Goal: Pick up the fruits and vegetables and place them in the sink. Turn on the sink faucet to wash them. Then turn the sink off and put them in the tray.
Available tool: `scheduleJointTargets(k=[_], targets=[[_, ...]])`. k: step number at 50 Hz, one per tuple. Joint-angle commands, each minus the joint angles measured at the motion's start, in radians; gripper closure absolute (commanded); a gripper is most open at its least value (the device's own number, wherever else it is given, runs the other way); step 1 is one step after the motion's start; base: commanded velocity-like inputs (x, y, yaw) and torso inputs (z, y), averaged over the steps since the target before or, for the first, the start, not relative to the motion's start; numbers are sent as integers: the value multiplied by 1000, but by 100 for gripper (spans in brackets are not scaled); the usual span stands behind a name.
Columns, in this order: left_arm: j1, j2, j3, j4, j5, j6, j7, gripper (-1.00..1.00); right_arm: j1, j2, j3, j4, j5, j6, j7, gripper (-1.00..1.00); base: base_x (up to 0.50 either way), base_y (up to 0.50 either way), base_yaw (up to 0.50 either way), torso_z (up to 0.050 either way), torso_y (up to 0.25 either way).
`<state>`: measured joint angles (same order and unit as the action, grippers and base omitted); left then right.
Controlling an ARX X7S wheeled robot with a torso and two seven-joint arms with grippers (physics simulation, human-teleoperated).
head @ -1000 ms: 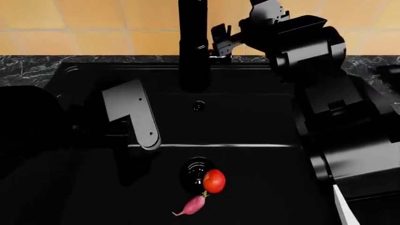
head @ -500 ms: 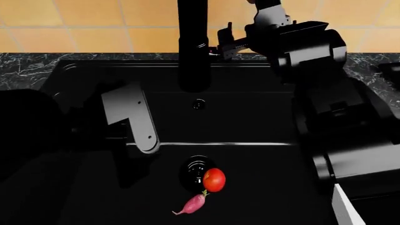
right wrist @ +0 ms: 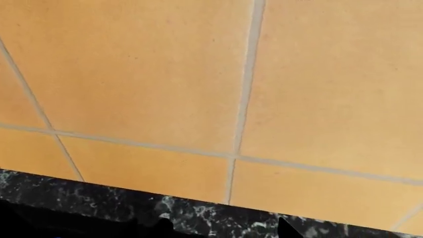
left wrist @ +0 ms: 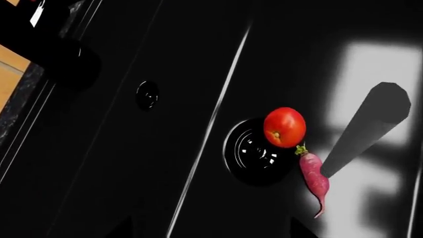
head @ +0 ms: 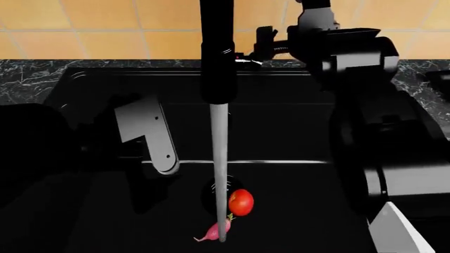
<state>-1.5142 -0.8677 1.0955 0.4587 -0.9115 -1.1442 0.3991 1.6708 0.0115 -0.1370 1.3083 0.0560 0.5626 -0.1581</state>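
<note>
Water now runs from the faucet (head: 216,52), dry half a second ago, onto the radish (head: 218,230) by the sink (head: 295,132) drain, so washing has begun; right gripper (head: 262,45) at the lever, jaw state unclear.

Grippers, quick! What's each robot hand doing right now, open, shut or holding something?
Left gripper: cannot be told; it holds neither tomato nor radish.
Right gripper: by the faucet lever, open, holding nothing.
</note>
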Motion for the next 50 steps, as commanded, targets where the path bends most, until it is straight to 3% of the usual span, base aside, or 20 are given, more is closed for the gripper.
scheduleJointTargets(k=[1, 24, 50], targets=[[3, 2, 5, -1, 2, 4, -1, -100, 3, 11, 56, 0, -45, -5, 58, -100, 0, 0, 0, 0, 0], [12, 1, 13, -7, 9, 20, -1, -100, 72, 5, -9, 0, -56, -57, -13, -100, 0, 0, 0, 0, 0], [6, 19, 32, -19, 23, 22, 7, -100, 60, 39, 29, 0, -44, -64, 65, -100, 0, 0, 0, 0, 0]])
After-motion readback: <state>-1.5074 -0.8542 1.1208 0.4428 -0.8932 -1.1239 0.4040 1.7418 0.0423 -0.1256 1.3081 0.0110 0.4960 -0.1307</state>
